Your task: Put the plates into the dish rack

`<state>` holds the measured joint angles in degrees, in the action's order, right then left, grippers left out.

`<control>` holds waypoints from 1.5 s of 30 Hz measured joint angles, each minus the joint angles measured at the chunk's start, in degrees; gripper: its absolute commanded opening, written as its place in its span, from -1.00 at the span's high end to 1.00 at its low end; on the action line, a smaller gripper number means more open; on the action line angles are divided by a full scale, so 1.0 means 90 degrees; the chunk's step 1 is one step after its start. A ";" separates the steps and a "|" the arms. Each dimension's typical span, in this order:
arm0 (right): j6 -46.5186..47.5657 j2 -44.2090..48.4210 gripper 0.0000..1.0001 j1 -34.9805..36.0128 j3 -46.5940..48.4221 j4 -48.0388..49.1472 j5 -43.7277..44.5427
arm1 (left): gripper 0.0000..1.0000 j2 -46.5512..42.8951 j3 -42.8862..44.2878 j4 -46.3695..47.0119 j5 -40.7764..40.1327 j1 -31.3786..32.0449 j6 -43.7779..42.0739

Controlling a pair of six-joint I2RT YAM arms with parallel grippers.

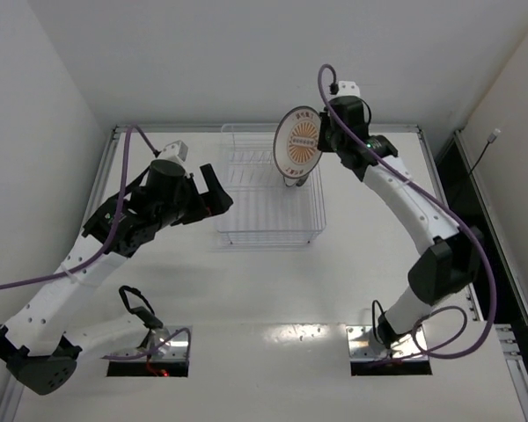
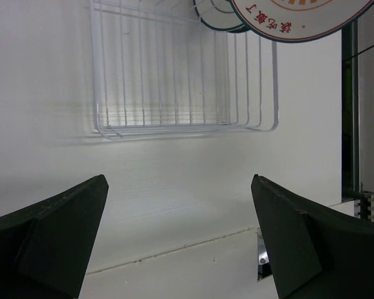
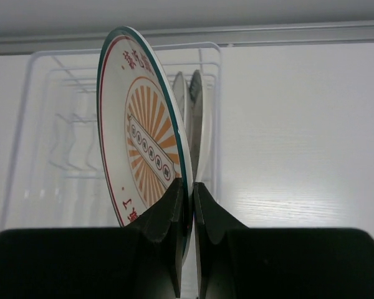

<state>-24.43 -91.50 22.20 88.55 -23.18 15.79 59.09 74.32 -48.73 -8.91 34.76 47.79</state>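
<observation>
1. right gripper [image 3: 190, 190]: jaws pinched shut on the rim of the sunburst plate [image 3: 143, 156]; the plate is held upright on its edge, orange centre facing the left side
2. the sunburst plate is over the far right part of the dish rack [image 1: 268, 236]; whether its lower edge touches the rack cannot be told
3. another plate [image 2: 219, 22], dark-rimmed, stands on edge in the rack just behind the held one; its pattern is hidden
4. left gripper [image 1: 218, 195]: jaws spread wide and holding nothing; it hangs just beside the rack's left wall, with the fingers [image 2: 68, 218] pointing toward the rack across the bare white table [image 1: 264, 290]
5. the clear rack sits at the far middle of the table, between the two grippers
</observation>
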 measured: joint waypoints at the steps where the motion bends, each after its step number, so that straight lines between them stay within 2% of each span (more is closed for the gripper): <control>1: 0.0073 -0.0204 1.00 0.0053 0.0138 -0.0063 0.0204 | -0.99 -0.0015 0.0000 -0.0058 -0.0044 -0.0002 -0.0022; 13: 0.0554 -0.2098 1.00 0.0636 0.2025 -0.0852 0.1863 | -0.99 -0.0022 0.0000 -0.0391 -0.0219 -0.0053 -0.0092; 22: 0.0573 -0.2161 1.00 0.0675 0.2059 -0.0986 0.2499 | -0.99 -0.0080 -0.0017 -0.0505 -0.0228 -0.0070 -0.0092; 31: 0.0651 -0.2217 1.00 0.0685 0.2198 -0.1025 0.2625 | -0.99 -0.0092 -0.0080 -0.0483 -0.0204 -0.0070 -0.0092; 36: 0.0731 -0.2664 1.00 0.0765 0.2708 -0.1078 0.2778 | -0.99 -0.0092 -0.0083 -0.0491 -0.0197 -0.0095 -0.0092; 45: 0.0687 -0.3427 0.97 0.1392 0.2885 -0.1027 0.3332 | -0.99 -0.0095 -0.0083 -0.0510 -0.0185 -0.0119 -0.0090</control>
<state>-18.24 -122.34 34.72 114.52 -32.42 45.78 58.24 73.58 -53.32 -10.57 33.69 46.98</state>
